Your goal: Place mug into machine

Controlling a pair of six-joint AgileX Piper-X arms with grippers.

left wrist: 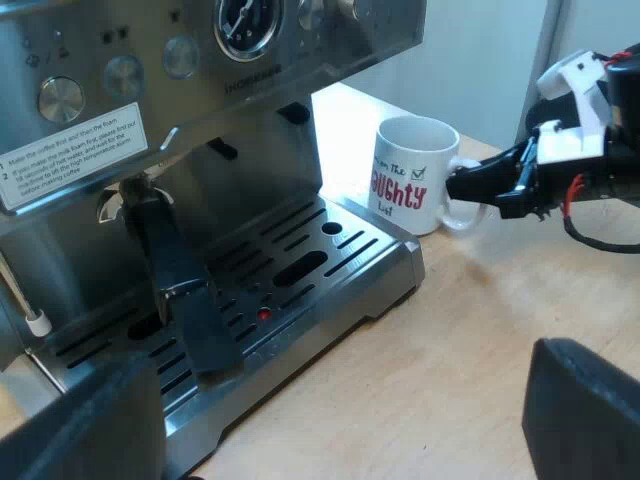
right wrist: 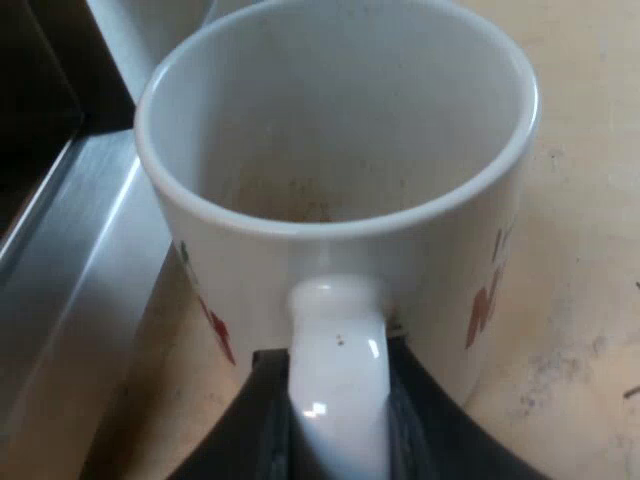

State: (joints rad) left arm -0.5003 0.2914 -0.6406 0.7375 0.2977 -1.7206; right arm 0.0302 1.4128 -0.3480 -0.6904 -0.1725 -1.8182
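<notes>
**Mug beside the tray, handle pinched**

The mug (left wrist: 412, 175) stands upright on the counter (left wrist: 470, 340), just beside the drip tray (left wrist: 330, 270) of the espresso machine (left wrist: 150, 60) and not on it. The right end effector (right wrist: 338, 392) pinches the mug's handle, and the fingers' lower parts are cut off. The left end effector (left wrist: 335, 400) is spread wide, holding nothing. The mug's red print is only partly legible.

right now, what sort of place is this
Probably a coffee-making bench for robot trials: an espresso machine, a white mug on a pale wooden tabletop, and the right gripper at the mug's handle.
</notes>
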